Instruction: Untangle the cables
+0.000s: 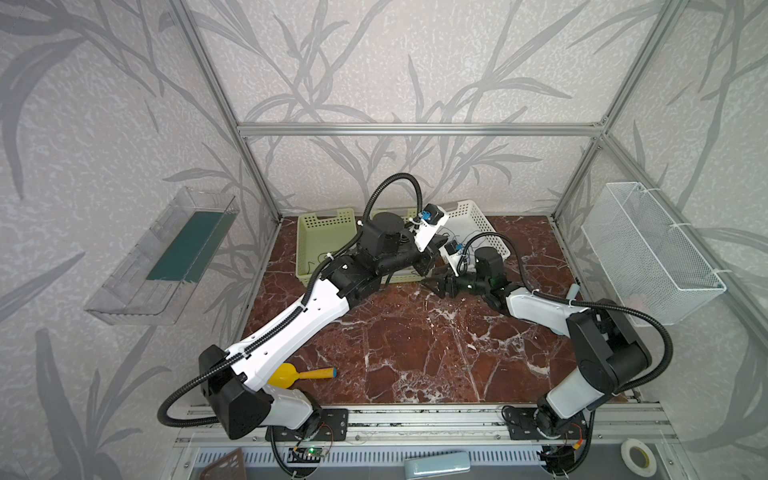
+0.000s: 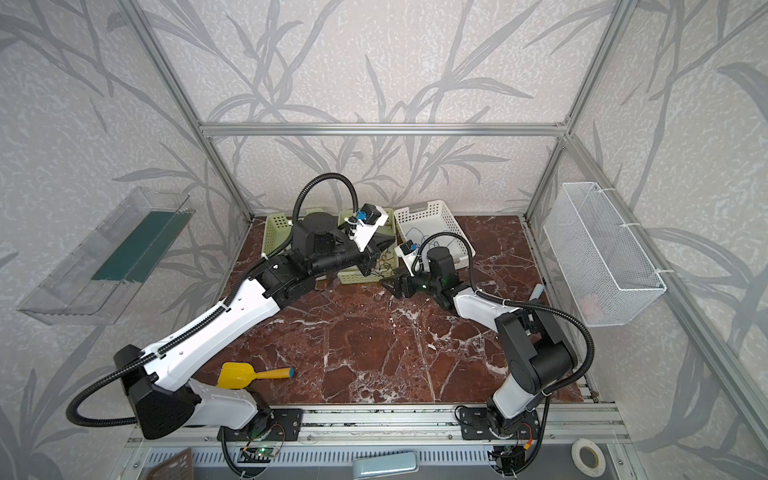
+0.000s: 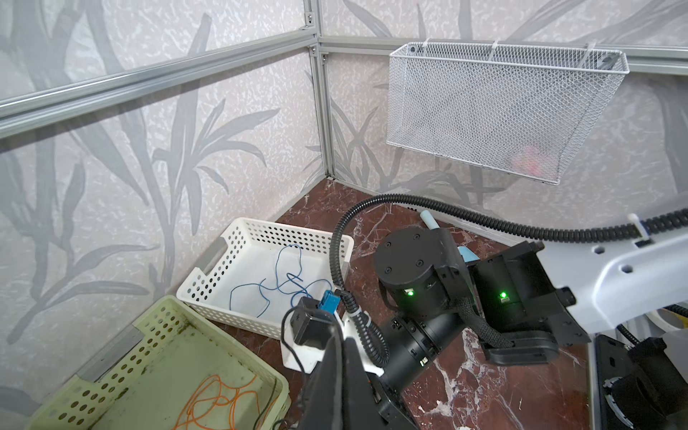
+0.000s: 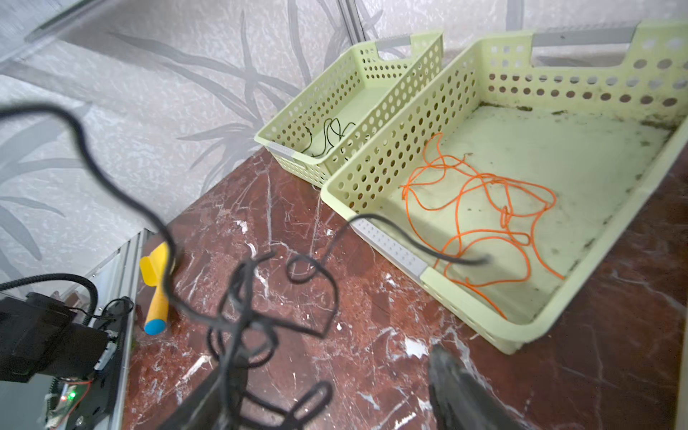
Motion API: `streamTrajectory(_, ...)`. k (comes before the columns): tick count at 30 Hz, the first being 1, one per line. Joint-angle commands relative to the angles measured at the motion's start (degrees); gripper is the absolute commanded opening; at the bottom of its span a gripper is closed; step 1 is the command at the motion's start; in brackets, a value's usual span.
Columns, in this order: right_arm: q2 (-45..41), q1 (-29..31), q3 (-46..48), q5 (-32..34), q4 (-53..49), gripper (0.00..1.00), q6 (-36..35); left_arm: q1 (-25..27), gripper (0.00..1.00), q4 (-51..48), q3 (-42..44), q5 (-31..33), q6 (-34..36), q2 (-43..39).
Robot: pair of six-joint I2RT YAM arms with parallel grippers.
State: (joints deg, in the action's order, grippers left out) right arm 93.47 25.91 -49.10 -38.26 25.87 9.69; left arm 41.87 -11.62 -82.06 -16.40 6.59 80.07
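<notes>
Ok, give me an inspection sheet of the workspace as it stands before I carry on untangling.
Surface: red marble tabletop, white-veined.
Job's things: orange cables in the green basket beside the white basket; dark cables in the other green basket; blue cable in the white basket; dark tangle hanging outside the baskets.
Clutter: yellow scoop at the front left; pale blue object by the right wall, unclear.
Grippers: left gripper shut, no grip visible; right gripper open, the tangle before one finger.
Cables: black corrugated hoses along both arms; thin camera lead at the right wrist.
Surroundings: aluminium frame; mesh basket on the right wall; clear tray on the left wall.
</notes>
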Motion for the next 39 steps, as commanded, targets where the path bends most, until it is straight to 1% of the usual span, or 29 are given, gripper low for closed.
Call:
streamTrajectory(1,0.7,0.4,-2.6,-1.7,3.7,0.62,0.9,-0.3,0.00,-1.1,-2.0,-0.3,1.5,-1.4)
streamTrajectory(2,0.9,0.5,-2.8,-2.1,3.6,0.56,0.8,-0.3,0.00,-1.1,-2.2,-0.1,1.6,-1.5)
streamTrajectory(4,1.4,0.4,-2.5,-2.9,3.9,0.36,1.2,-0.5,0.00,-1.4,-2.7,0.5,2.3,-1.7)
streamTrajectory(6,1.8,0.4,-1.6,-3.3,4.3,0.21,1.8,-1.3,0.00,-2.2,-3.6,1.1,2.8,-1.7)
streamTrajectory(8,2.1,0.5,-0.4,-3.9,4.5,0.12,2.2,-2.6,0.00,-3.0,-4.7,1.3,2.7,-1.7)
streamTrajectory(9,2.3,0.6,0.0,-4.3,4.3,0.10,2.4,-3.7,0.00,-3.4,-5.4,1.3,2.6,-1.8)
streamTrajectory(12,3.2,0.7,0.7,-6.2,2.3,0.07,2.3,-6.7,0.00,-4.0,-7.7,0.8,2.5,-2.0)
streamTrajectory(17,4.0,1.2,0.3,-8.0,-2.2,0.08,1.3,-10.3,0.00,-5.2,-11.6,0.9,4.2,-2.1)
streamTrajectory(18,5.5,1.4,0.1,-7.9,-3.2,0.09,0.8,-10.8,0.00,-5.3,-12.2,1.1,4.7,-2.2)
streamTrajectory(22,6.2,2.3,-1.6,-6.8,-8.2,0.13,-2.0,-13.0,0.00,-5.5,-13.5,1.5,5.3,-2.6)
streamTrajectory(26,7.0,2.9,-2.3,-6.4,-9.6,0.13,-2.9,-14.9,0.00,-5.6,-14.2,2.6,5.8,-3.3)
streamTrajectory(33,9.6,4.2,-5.2,-5.5,-13.9,0.12,-4.5,-19.7,0.00,-6.8,-16.2,5.5,6.6,-3.8)
streamTrajectory(35,10.2,4.4,-6.3,-5.7,-15.1,0.12,-4.9,-21.8,0.00,-7.6,-17.3,7.1,5.5,-3.1)
streamTrajectory(37,10.5,4.8,-7.6,-5.7,-16.2,0.12,-5.4,-23.9,0.00,-8.9,-18.6,9.6,6.0,-1.9)
streamTrajectory(39,11.0,5.1,-9.3,-5.2,-18.6,0.12,-6.3,-25.9,0.00,-11.9,-21.1,10.2,6.0,0.0)
